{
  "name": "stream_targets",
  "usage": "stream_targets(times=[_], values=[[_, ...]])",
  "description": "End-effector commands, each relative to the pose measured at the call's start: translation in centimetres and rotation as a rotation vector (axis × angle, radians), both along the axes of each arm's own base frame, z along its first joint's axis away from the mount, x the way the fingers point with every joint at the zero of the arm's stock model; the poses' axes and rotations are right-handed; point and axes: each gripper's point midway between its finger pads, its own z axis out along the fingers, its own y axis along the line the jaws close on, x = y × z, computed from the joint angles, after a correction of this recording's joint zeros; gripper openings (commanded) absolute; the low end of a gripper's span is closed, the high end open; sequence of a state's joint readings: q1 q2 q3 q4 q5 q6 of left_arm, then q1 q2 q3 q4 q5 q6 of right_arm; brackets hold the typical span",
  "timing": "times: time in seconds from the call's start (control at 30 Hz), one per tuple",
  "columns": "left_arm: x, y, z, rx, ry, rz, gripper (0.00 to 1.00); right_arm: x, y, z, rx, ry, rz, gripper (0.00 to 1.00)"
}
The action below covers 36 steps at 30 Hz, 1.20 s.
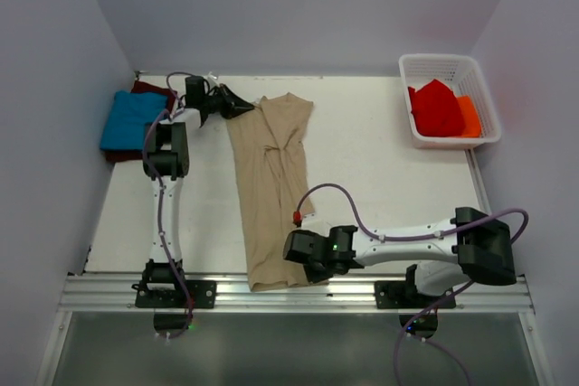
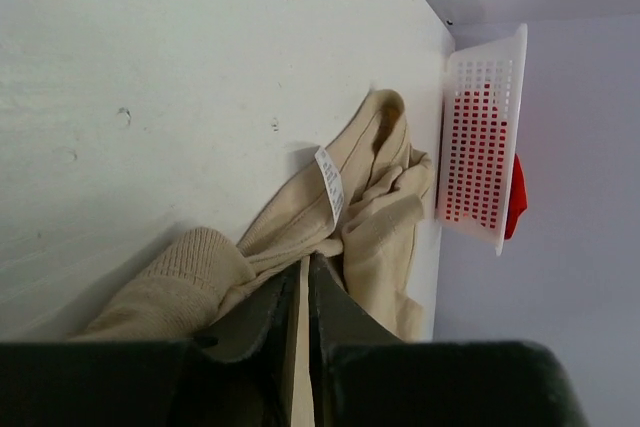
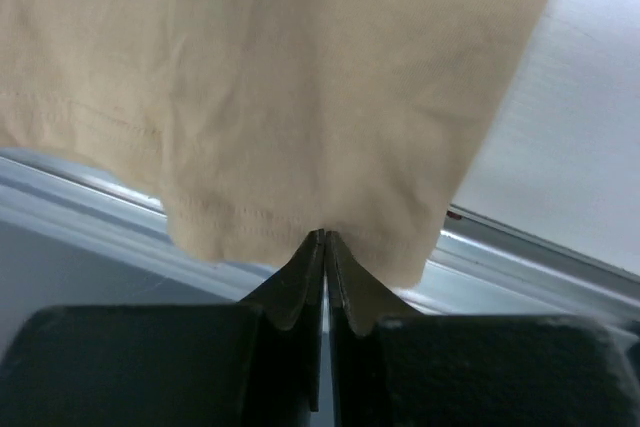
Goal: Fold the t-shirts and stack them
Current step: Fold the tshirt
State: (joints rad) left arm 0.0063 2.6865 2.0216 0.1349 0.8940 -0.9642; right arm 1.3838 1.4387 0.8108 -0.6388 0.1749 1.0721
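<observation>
**Tan shirt held at its far end by the left gripper**

Top view: you see the tan soft-cloth t-shirt (image 1: 271, 187) lying as a long, narrow strip on the white table (image 1: 380, 169), running from the far centre to the near edge. Your left gripper (image 1: 237, 106) sits at the far end of the strip. In the left wrist view its jaws are clenched on a fold of the tan cloth, with the bunched collar and a white sewn-in label (image 2: 330, 187) just beyond the left gripper (image 2: 304, 269). Your right gripper (image 3: 323, 237) sits at the near end, its jaws nearly shut just above the stitched hem, which overhangs the grey metal rail (image 3: 80, 209) along the table's near edge.

At the far left, the folded bright blue cloth t-shirt (image 1: 131, 119) rests on top of the dark maroon cloth t-shirt (image 1: 152, 88), well apart from the tan one. At the far right stands a white perforated plastic basket (image 1: 434, 60) holding a red cloth (image 1: 436, 108) and an orange cloth (image 1: 469, 116).
</observation>
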Motion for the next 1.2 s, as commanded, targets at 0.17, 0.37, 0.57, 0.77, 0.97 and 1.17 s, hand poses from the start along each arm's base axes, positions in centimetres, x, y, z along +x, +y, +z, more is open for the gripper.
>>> stream_targets(times=[0.17, 0.37, 0.57, 0.77, 0.97, 1.17], values=[[-1.6, 3.2, 12.8, 0.287, -0.268, 0.066, 0.45, 9.5, -0.3, 14.5, 0.093, -0.496, -0.062, 0.84], [-8.7, 6.2, 19.8, 0.479, -0.357, 0.238, 0.54, 19.6, -2.6, 18.2, 0.115, -0.57, -0.167, 0.87], [-19.4, 5.3, 20.3, 0.597, -0.388, 0.279, 0.56, 30.3, 0.3, 17.5, 0.063, -0.534, -0.161, 0.85], [-28.6, 5.9, 19.3, 0.64, -0.392, 0.274, 0.57, 39.6, 2.3, 13.9, 0.133, -0.453, -0.223, 0.65], [-35.3, 6.9, 19.5, 0.665, -0.395, 0.277, 0.57, 45.6, 3.2, 9.7, 0.149, -0.378, -0.218, 0.62], [-38.6, 6.6, 19.5, 0.63, -0.396, 0.25, 0.57, 47.6, 5.5, 7.3, 0.247, -0.306, -0.194, 0.65]])
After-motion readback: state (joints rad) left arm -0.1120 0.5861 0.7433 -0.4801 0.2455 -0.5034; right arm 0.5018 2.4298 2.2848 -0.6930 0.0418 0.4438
